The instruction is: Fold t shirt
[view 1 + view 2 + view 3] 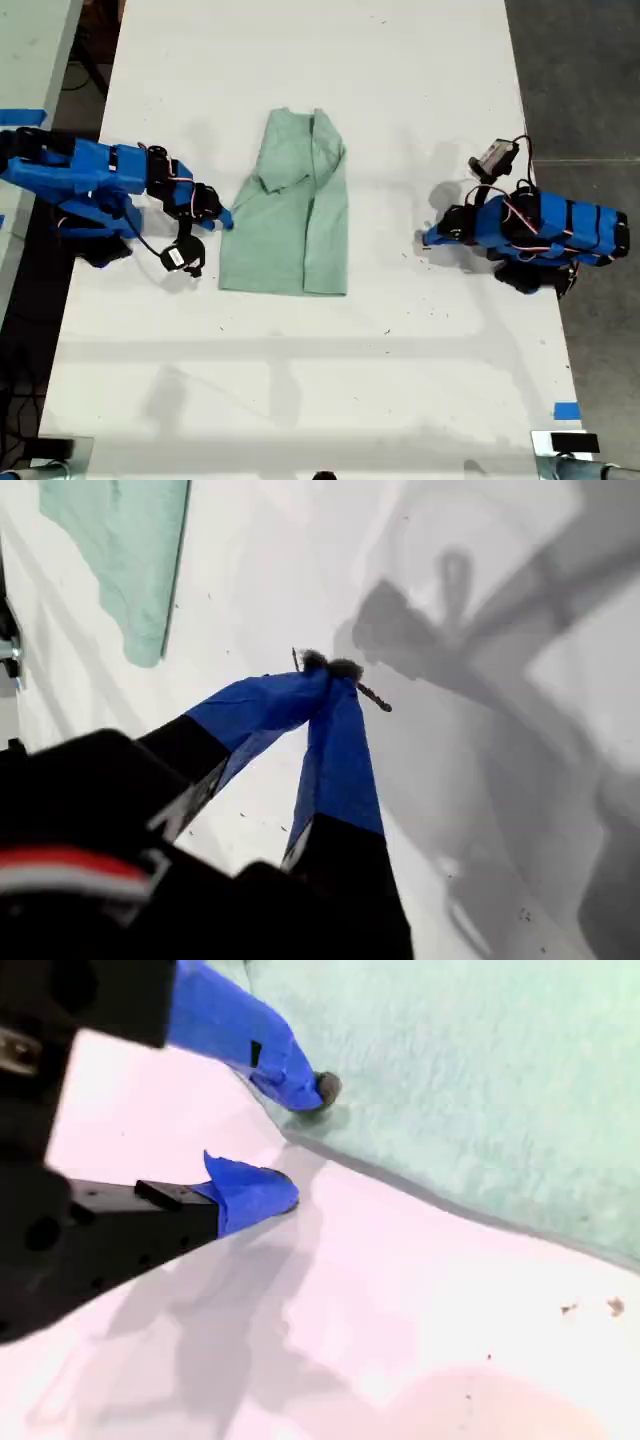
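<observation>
**Fingers: second pair spread at the shirt's edge, first pair pinched on nothing**

Fingers (290, 1070) of my second gripper (295, 1140) are sitting apart, one tip resting on the t shirt (290, 215) right at its hem, the other on bare table (300, 400) just beside the cloth. Nothing between them yet. That arm is the one at the exterior view's left, nose touching the shirt's long edge.

My first gripper (335, 670) is showing tips pressed together, holding nothing, pointing at empty table. That arm is sitting at the exterior view's right, well apart from the shirt; only a corner of cloth is showing in its wrist view.

Shirt is lying mid-table as a narrow oblong, already folded lengthwise by the look of it, collar end away from the camera, one flap wrinkled near the top.

Judging the step in hand as an edge grab for the next fold. To do it well:
- lower finger needs to be sliding under the hem, not just pushing it, or the cloth will bunch
- catch all layers, not only the top one
- first gripper should be opening and closing in on the opposite edge so both lift evenly
- lift low and carry flat, to avoid dragging the rest
</observation>
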Action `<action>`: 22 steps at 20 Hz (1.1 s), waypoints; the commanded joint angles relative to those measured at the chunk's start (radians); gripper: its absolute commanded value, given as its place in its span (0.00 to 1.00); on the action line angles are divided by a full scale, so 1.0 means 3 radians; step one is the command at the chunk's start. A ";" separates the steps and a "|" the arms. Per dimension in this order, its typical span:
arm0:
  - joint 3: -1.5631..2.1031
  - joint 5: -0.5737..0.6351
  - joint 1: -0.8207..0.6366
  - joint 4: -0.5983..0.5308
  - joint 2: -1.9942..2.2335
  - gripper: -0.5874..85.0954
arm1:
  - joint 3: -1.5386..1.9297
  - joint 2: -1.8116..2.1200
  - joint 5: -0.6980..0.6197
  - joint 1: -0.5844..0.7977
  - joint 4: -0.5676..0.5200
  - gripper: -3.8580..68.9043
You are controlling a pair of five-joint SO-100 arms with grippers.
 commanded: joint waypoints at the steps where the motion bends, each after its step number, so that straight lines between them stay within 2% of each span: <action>1: -0.0399 -0.0051 0.0174 0.0015 -0.0481 0.18 | 0.0128 0.0041 -0.0077 0.0020 0.0015 0.03; 4: -0.0455 0.0020 0.0164 -0.0041 -0.0634 0.18 | 0.0128 0.0041 -0.0082 0.0026 0.0015 0.03; 5: -0.0465 0.0051 0.0153 -0.0077 -0.0685 0.15 | 0.0128 0.0041 -0.0082 0.0026 0.0015 0.03; 6: -0.0481 0.0066 0.0123 -0.0092 -0.0736 0.01 | 0.0128 0.0041 -0.0082 0.0026 0.0020 0.03; 8: -0.0532 0.0179 0.0056 -0.0092 -0.0813 0.00 | 0.0128 0.0041 -0.0082 0.0026 0.0020 0.03; 15: -0.1667 0.0251 0.0026 0.0736 -0.0966 0.00 | 0.0128 0.0041 -0.0082 0.0026 0.0020 0.03; 22: -0.3999 0.0430 0.0210 0.1498 -0.2408 0.00 | 0.0128 0.0041 -0.0082 0.0026 0.0020 0.03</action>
